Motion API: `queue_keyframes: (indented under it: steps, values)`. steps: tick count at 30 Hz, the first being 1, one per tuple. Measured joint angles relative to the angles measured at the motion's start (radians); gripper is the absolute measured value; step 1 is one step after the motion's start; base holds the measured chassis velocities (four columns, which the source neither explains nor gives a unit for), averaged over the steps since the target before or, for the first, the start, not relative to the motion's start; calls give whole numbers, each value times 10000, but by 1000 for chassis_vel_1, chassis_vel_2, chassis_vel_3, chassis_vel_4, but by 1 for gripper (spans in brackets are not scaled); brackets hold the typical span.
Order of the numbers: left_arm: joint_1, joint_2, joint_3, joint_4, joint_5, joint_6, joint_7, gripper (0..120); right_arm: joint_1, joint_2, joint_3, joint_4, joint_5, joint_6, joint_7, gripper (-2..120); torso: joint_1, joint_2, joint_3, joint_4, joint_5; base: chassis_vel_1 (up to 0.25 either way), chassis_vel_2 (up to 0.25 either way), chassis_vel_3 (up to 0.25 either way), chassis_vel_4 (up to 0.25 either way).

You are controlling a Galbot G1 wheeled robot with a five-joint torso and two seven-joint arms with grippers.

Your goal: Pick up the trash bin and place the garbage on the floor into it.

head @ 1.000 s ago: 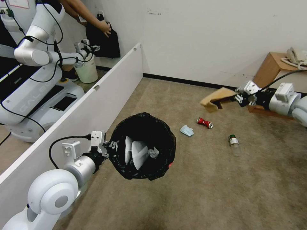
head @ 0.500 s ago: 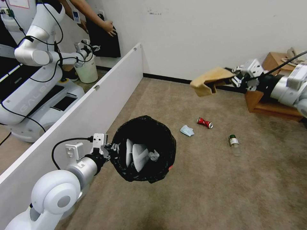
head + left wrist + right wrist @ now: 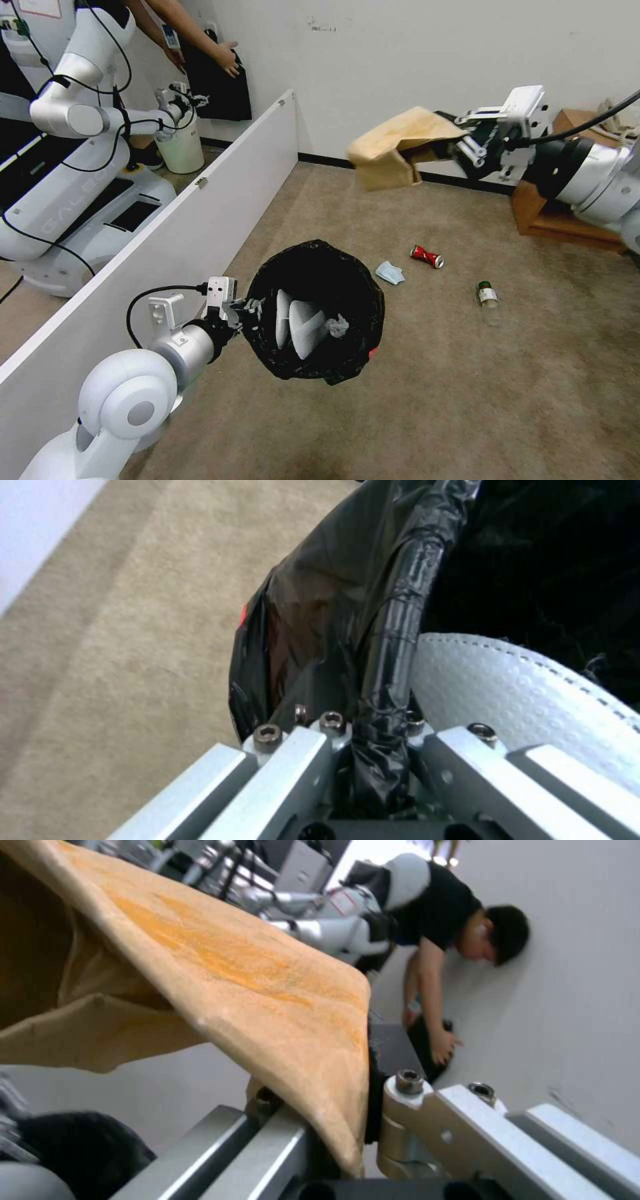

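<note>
The trash bin (image 3: 313, 310), lined with a black bag (image 3: 347, 610), is being held above the carpet (image 3: 467, 387) by the left gripper (image 3: 248, 309), whose jaws are being kept clenched on the bagged rim, as seen in the left wrist view. Inside the bin, white slippers (image 3: 300, 327) and a white tissue wad (image 3: 335, 326) are lying against the black liner; a slipper's dimpled white fabric (image 3: 520, 690) is lying just beside the gripped rim.

A brown paper bag (image 3: 393, 150) is being grasped at one edge by the right gripper (image 3: 467, 143) and is being held high, beyond the bin and well apart from it. In the right wrist view the paper bag (image 3: 220, 970) is pinched between the jaws.

On the carpet to the right of the bin, a light-blue face mask (image 3: 390, 272), a crushed red can (image 3: 427, 256) and a clear bottle (image 3: 488, 298) with a green cap are lying apart from one another. The bottle's label and the can's printing are too small to be read.
</note>
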Motion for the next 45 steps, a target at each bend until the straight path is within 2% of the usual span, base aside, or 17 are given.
queue_keyframes:
  steps: [2, 5, 7, 12, 19, 25, 32, 45]
  values:
    - [-148, 62, 122, -103, -593, 0, -372, 0, 118, 88, -210, 133, -7, 83, 18, 0, 0, 0, 0, 0, -1, 0, 0, 0, 0]
    - [-272, 99, 197, -168, -902, 0, -575, 0, 209, 171, -348, 218, -37, 127, 53, 0, 0, 0, 0, 2, 0, 0, 0, 0, 0]
    - [-592, 184, 355, -254, -1442, -1, -980, 0, 246, 364, -535, 478, -99, 141, 140, 0, 0, 0, 0, 1, 1, 0, 0, 0, 0]
    - [-858, 265, 487, -293, -1789, -2, -1282, 0, 117, 431, -677, 768, -262, 130, 156, 0, 0, 0, 0, 1, 1, 0, 0, 0, 0]
    - [-901, 205, 604, -352, -1861, -2, -1466, 0, -167, 356, -819, 877, -960, 347, -130, 0, 0, 0, 0, 0, 0, 0, 0, 0, 0]
    - [-783, 338, 547, -467, -2017, -2, -1671, 0, -265, 369, -911, 806, -2786, 840, -741, 0, 0, 0, 1, 1, 0, 0, 0, 0, 0]
    - [-538, 384, 469, -607, -2030, -1, -1744, 0, -329, 342, -894, 620, -4173, 1272, -1137, 0, 0, 0, 0, 1, 0, 0, 0, 0, 0]
    - [-433, 301, 436, -789, -2246, 1, -2027, 0, -474, 514, -873, 409, -5180, 1593, -1506, 0, 0, 0, 0, 0, 1, 0, 0, 0, 0]
